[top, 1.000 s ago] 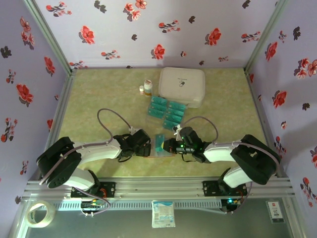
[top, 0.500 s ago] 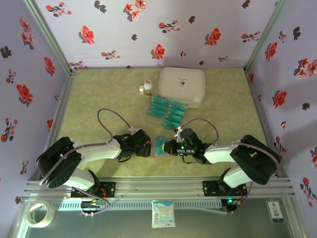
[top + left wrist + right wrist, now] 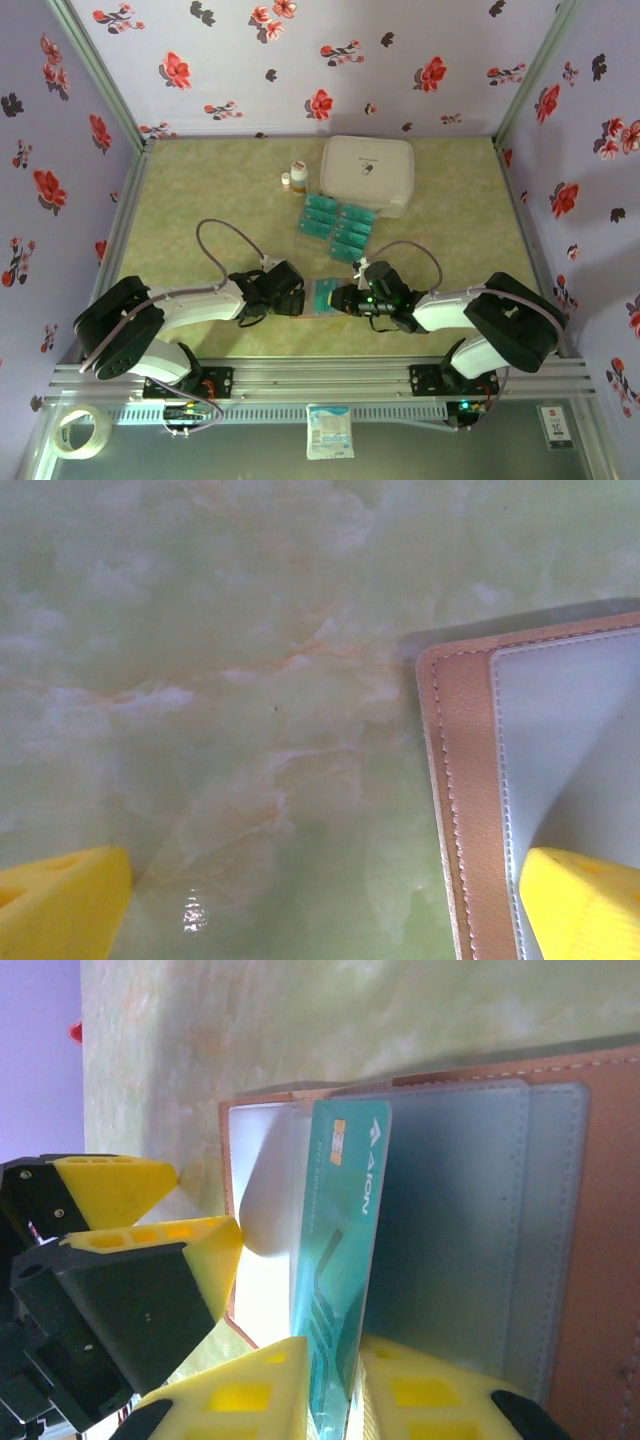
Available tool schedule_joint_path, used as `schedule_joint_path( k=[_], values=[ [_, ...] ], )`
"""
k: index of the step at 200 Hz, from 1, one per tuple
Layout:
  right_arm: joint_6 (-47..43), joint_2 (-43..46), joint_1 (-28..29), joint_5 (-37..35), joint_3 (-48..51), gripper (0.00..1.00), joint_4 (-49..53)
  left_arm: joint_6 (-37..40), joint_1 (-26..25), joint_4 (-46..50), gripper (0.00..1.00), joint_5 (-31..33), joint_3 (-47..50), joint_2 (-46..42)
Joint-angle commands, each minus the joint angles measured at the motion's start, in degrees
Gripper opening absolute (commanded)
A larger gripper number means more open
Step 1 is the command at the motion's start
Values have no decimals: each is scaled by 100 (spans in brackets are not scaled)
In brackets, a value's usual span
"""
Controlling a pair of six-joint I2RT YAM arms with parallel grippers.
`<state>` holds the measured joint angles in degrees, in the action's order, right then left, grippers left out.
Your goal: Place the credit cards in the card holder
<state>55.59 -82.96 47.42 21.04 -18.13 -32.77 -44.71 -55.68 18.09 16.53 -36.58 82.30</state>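
Note:
The card holder [image 3: 309, 306] lies open on the table between both grippers, its brown rim [image 3: 465, 780] and pale blue-grey pockets [image 3: 470, 1210] facing up. One teal credit card [image 3: 340, 1220] stands on edge, tilted, at the mouth of a pocket, and my right gripper [image 3: 335, 1385] is slightly open around its near end. My left gripper [image 3: 320, 910] is open wide. One of its yellow fingers [image 3: 585, 905] rests on the holder's inner left flap and the other sits on the bare table. Several more credit cards [image 3: 338, 228] lie in rows farther back.
A large white zipped case [image 3: 368, 173] stands at the back, with two small bottles [image 3: 295, 177] to its left. The flowered walls close in the green marbled table [image 3: 200, 200] on three sides. A roll of tape [image 3: 77, 432] lies beyond the front rail.
The right gripper has tipped the teal card lower and flatter over the open holder. Its jaws have eased a little. The left arm has not moved.

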Motion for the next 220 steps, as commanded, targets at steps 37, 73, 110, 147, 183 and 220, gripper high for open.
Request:
schedule_joint_path(
  k=[37, 73, 110, 147, 183, 220],
  values=[
    [4, 25, 39, -84, 82, 26, 51, -38, -39, 190, 100, 152, 56, -38],
    [-4, 18, 44, -127, 90, 26, 64, -11, -39, 244, 100, 160, 38, -83],
    [-13, 22, 41, -177, 134, 24, 87, 17, -39, 308, 100, 200, 53, -118],
    [-21, 26, 47, -184, 161, 14, 96, 8, -39, 303, 100, 227, 126, -113],
    [-39, 34, 42, -177, 170, 3, 112, 3, -39, 253, 100, 229, 189, -67],
    [-85, 53, 40, -178, 170, 0, 201, -12, -33, 229, 100, 235, 229, -48]
  ],
)
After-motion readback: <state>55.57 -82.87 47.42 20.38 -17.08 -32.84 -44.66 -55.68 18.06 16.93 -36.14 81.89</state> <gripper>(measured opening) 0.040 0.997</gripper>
